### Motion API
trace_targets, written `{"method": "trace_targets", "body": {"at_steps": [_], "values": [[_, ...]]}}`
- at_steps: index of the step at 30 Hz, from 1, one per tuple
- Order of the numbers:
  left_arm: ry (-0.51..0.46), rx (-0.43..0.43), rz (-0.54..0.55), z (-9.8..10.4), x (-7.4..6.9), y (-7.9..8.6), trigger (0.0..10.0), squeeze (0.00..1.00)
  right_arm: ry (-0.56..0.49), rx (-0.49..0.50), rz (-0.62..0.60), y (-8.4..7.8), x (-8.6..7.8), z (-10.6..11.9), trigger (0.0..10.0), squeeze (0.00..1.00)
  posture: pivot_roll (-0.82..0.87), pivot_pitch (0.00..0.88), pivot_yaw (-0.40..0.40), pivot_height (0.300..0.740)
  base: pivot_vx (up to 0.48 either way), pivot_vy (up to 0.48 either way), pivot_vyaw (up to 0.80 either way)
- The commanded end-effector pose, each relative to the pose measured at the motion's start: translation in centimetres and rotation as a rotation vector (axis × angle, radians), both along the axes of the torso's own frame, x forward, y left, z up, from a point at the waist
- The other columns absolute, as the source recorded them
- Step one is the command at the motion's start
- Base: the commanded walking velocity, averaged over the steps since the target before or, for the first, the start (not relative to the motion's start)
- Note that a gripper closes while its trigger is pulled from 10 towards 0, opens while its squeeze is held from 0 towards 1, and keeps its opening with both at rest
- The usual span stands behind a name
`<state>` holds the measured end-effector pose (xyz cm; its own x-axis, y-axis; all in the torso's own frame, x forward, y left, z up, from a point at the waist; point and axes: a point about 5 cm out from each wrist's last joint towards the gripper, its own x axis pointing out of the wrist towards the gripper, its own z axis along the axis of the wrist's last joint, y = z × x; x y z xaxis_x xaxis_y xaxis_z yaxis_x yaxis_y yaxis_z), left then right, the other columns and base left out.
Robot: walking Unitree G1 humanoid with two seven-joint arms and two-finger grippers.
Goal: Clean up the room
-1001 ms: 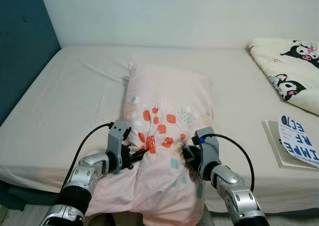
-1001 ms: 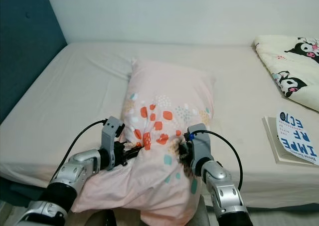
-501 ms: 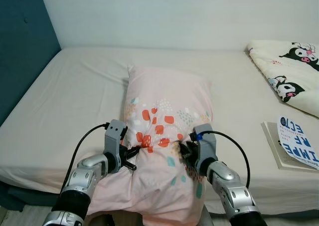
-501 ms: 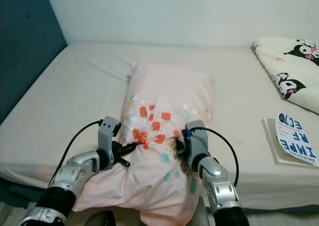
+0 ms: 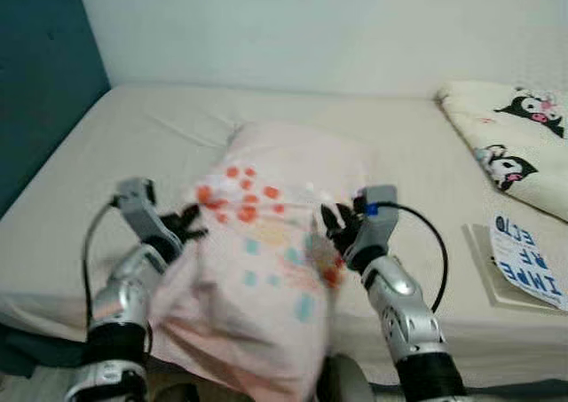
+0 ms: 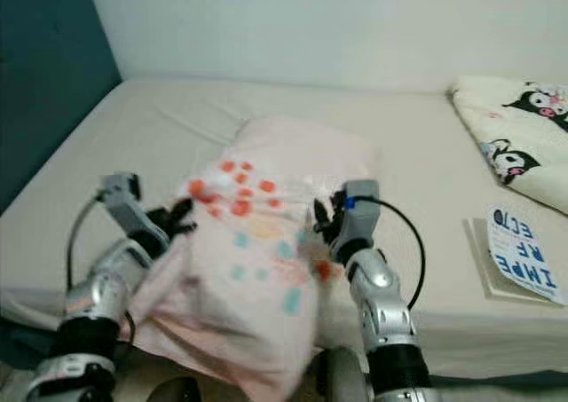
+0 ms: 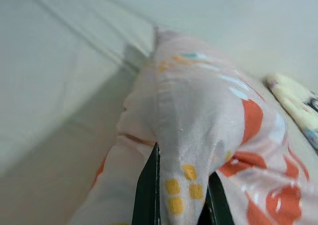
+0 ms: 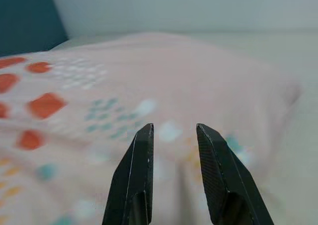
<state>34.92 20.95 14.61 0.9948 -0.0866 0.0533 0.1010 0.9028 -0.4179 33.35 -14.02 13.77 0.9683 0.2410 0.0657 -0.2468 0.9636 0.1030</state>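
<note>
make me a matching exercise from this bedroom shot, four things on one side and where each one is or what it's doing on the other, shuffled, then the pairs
Things
1. pillow
2. left gripper
3. cartoon blanket
4. book

Places or states
A. flat near the bed's front edge, on the robot's right
B. shut on a fold of patterned fabric
C. bunched at the far right of the bed
D. pink with orange and teal marks, between the two arms, overhanging the mattress edge

Pairs: 1-D, 2-B, 3-C, 4-A
</note>
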Motion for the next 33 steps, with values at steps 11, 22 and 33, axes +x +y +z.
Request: {"method": "trace_targets", "body": {"at_steps": [11,22,33], "values": [[-0.112,0.237,-0.243,2.5,-2.3,-1.4,0.0,0.0,0.025,-0.052,-0.04,-0.3,-0.2,-1.2,10.0,0.0,0.0,0.0,-0.059,0.581,0.0,0.0,0.0],[0.044,0.377,-0.25,-0.9,-2.6,-3.2,10.0,0.0,0.108,-0.112,-0.066,-0.3,-0.1,-2.9,10.0,0.0,0.01,0.0,-0.071,0.581,0.0,0.0,0.0],[0.051,0.287,-0.034,-1.1,-2.1,-4.0,10.0,0.0,0.114,-0.12,-0.089,-0.4,-0.4,-3.3,10.0,0.0,0.01,0.0,-0.065,0.581,0.0,0.0,0.0]]}}
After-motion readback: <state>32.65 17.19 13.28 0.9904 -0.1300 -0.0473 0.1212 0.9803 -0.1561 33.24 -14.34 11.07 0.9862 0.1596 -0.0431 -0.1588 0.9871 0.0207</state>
